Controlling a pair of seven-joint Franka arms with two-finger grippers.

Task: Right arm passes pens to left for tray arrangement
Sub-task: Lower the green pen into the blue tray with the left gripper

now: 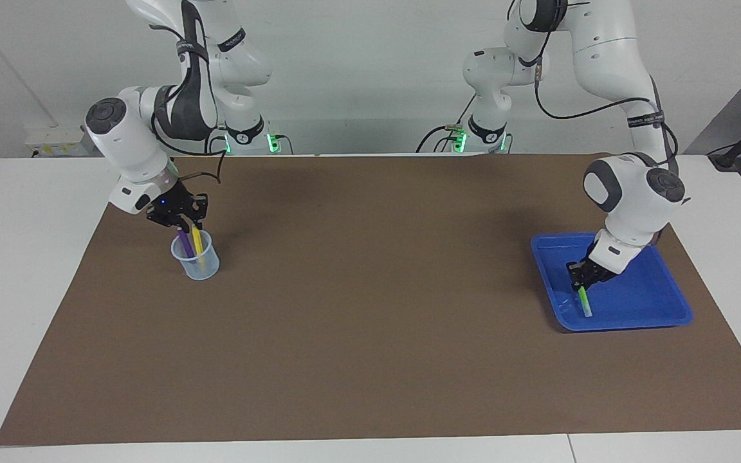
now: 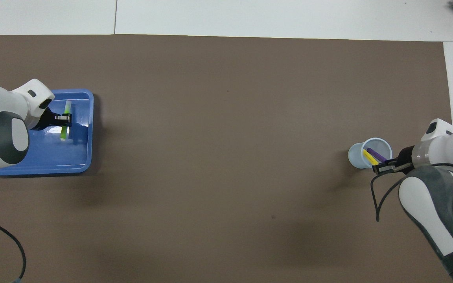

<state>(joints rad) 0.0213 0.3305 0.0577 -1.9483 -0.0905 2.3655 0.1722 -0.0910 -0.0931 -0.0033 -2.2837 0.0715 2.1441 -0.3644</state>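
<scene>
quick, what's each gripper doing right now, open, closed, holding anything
Left gripper: down in the blue tray, at the green pen; open or shut cannot be told.
Right gripper: closed on the purple pen standing in the cup.

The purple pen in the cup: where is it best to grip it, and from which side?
Grip the purple pen at its upper end, from above. It leans in the cup, whose wall surrounds its lower part, with the yellow pen close beside.

My two arms are glossy white with dark grey joint caps and black cables looped along them. Both grippers are black (a small blue light glows on my right arm's (image 1: pixel 127 138) wrist), and green lights shine at my bases.
</scene>
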